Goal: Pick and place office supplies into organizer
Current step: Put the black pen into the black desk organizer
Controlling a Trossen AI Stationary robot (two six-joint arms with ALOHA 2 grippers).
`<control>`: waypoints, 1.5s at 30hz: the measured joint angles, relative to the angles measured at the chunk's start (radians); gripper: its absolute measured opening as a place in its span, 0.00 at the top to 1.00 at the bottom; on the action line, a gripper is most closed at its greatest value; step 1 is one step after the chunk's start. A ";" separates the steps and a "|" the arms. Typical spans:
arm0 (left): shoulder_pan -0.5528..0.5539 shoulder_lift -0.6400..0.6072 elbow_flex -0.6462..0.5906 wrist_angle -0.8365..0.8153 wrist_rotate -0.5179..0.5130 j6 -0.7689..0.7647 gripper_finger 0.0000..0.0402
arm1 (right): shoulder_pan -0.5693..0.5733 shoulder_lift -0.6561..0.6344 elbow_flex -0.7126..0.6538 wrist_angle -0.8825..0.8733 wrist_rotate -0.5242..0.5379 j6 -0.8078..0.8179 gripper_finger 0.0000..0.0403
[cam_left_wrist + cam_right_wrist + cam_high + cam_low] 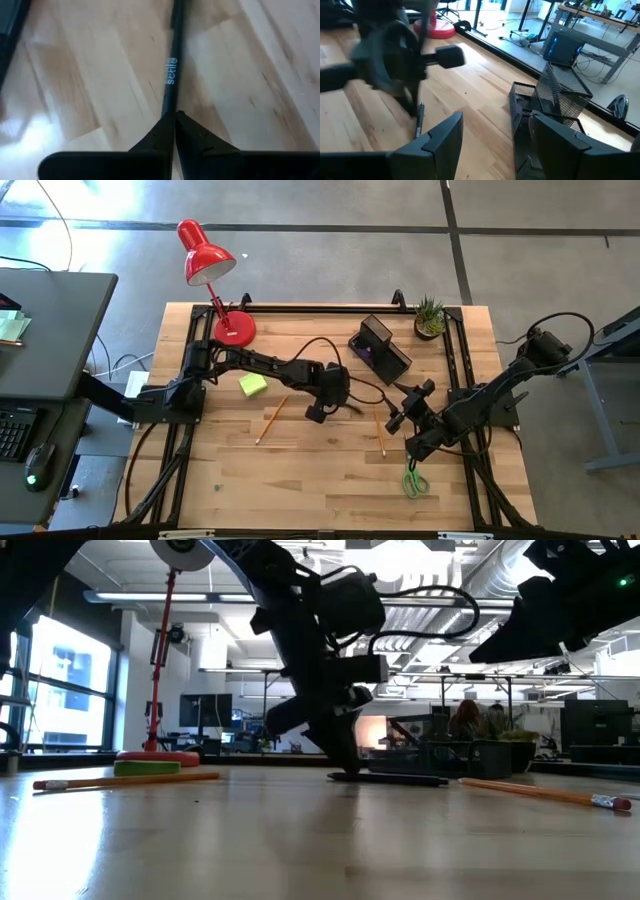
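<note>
The left gripper [318, 414] reaches down near the middle of the table [300, 480], its fingers [165, 132] pressed together on a dark pen [171, 75] that lies flat on the wood. The right gripper [400, 418] hovers toward the right edge with its fingers spread apart, holding nothing. The organizer [380, 348] sits near the far edge, beside the potted plant [430, 317]. Sticky-note block [253, 385], two pencils [271, 420] and scissors [414, 480] lie loose on the table.
</note>
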 joint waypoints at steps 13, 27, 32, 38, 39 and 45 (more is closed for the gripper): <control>0.003 0.003 0.079 -0.011 0.020 -0.062 0.58 | 0.000 0.000 0.000 -0.003 -0.022 -0.004 0.45; 0.033 0.082 0.084 -0.008 0.077 -0.119 0.63 | -0.013 -0.001 0.000 0.005 -0.022 -0.012 0.45; 0.033 0.083 0.082 0.005 0.084 -0.195 0.81 | -0.022 -0.001 0.000 0.008 -0.022 -0.019 0.45; 0.034 0.083 0.081 0.014 0.076 -0.241 0.97 | -0.021 -0.001 0.000 0.008 -0.022 -0.019 0.45; 0.034 0.083 0.080 0.015 0.077 -0.245 0.96 | -0.021 -0.001 0.000 0.009 -0.022 -0.019 0.45; 0.034 0.078 0.078 0.027 0.079 -0.278 0.91 | -0.021 -0.001 0.000 0.006 -0.022 -0.019 0.45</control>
